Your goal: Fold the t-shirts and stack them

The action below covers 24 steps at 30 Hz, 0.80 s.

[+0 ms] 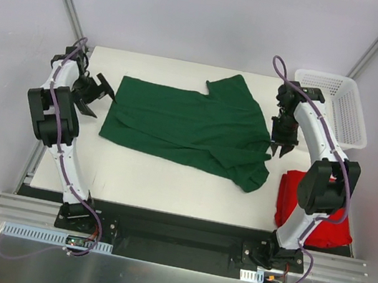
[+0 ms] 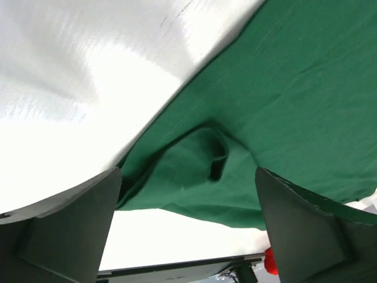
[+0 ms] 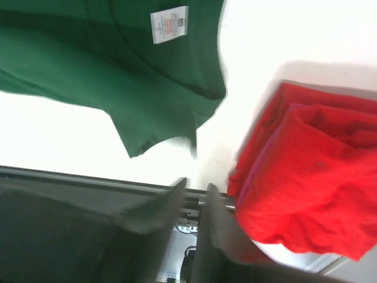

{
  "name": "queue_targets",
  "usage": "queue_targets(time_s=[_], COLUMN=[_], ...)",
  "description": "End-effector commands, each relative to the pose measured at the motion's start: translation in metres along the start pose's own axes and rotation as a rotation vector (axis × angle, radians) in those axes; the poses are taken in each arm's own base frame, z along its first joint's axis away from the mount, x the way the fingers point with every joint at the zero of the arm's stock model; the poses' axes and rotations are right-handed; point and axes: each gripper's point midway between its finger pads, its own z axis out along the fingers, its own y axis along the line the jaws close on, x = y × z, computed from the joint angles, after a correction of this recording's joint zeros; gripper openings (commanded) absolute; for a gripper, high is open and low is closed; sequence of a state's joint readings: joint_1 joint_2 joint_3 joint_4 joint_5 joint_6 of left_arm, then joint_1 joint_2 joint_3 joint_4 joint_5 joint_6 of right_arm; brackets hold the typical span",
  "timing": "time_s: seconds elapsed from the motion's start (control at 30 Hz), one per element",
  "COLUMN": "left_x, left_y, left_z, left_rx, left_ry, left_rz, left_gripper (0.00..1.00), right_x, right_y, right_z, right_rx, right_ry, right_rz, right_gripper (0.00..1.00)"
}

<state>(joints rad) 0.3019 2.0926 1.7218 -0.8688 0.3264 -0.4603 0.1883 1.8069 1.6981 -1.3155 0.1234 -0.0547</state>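
The green shirt (image 1: 185,123) lies spread across the middle of the surface (image 1: 167,185). Its left hem is just ahead of the wide-open left pincer (image 1: 98,97). The right pincer (image 1: 281,141), nearly closed and empty, hangs beside the collar end. A red shirt (image 3: 306,159) is bunched at the near right corner, and a basket (image 1: 341,101) sits at the far right.

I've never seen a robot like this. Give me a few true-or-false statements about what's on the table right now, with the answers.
1. The green t-shirt lies spread out on the table. True.
2. The white basket holds a folded shirt. False: it looks empty.
3. The left gripper is open and holds nothing. True.
4. The red shirt lies on top of the green one. False: it sits apart from it, bunched at the table's near right corner.
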Motion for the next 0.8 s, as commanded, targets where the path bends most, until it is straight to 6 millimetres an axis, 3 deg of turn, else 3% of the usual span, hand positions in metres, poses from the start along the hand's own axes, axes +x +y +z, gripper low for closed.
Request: queue_targets(time_s=[0.0,0.07,0.13,0.2,0.3,0.33,0.37,0.47,0.6,0.63,0.77], left_x=[-0.004,0.001,0.011,0.021,0.035,0.037,0.041,0.051,0.062,0.062,0.068], left_y=[0.002,0.002,0.006,0.004,0.001,0.0,-0.002,-0.001,0.001,0.001,0.001], left_z=[-0.013,-0.021,-0.023,-0.029,-0.036,-0.037,-0.042,-0.044,-0.048,-0.049,-0.058], left_rx=[-0.011,-0.008,-0.012,0.001,0.018,0.026,0.043,0.056,0.068,0.073,0.077], left_ry=[-0.035,-0.047,-0.035,-0.037,-0.041,-0.04,-0.045,-0.039,-0.032,-0.038,-0.061], left_rz=[0.016,0.018,0.019,0.034,0.05,0.049,0.052,0.057,0.054,0.054,0.069], left_gripper=[0.99,0.99,0.99,0.99,0.99,0.99,0.99,0.99,0.99,0.99,0.99], right_x=[-0.004,-0.004,-0.002,0.004,0.022,0.024,0.037,0.039,0.019,0.016,-0.011], right_y=[-0.02,-0.022,-0.024,-0.022,-0.003,0.012,0.016,0.035,0.057,0.065,0.087], right_z=[-0.015,-0.021,-0.024,-0.031,-0.024,-0.023,-0.01,0.002,0.007,0.016,0.019], right_rx=[0.08,0.084,0.078,0.05,-0.06,-0.126,-0.136,-0.199,-0.223,-0.194,-0.102], right_ry=[-0.074,-0.115,-0.137,-0.161,-0.127,-0.132,-0.094,-0.146,-0.193,-0.172,-0.198], right_rz=[0.036,0.052,0.069,0.079,0.065,0.048,0.035,-0.024,-0.108,-0.152,-0.292], right_gripper=[0.4,0.79,0.96,0.96,0.96,0.96,0.96,0.96,0.96,0.96,0.97])
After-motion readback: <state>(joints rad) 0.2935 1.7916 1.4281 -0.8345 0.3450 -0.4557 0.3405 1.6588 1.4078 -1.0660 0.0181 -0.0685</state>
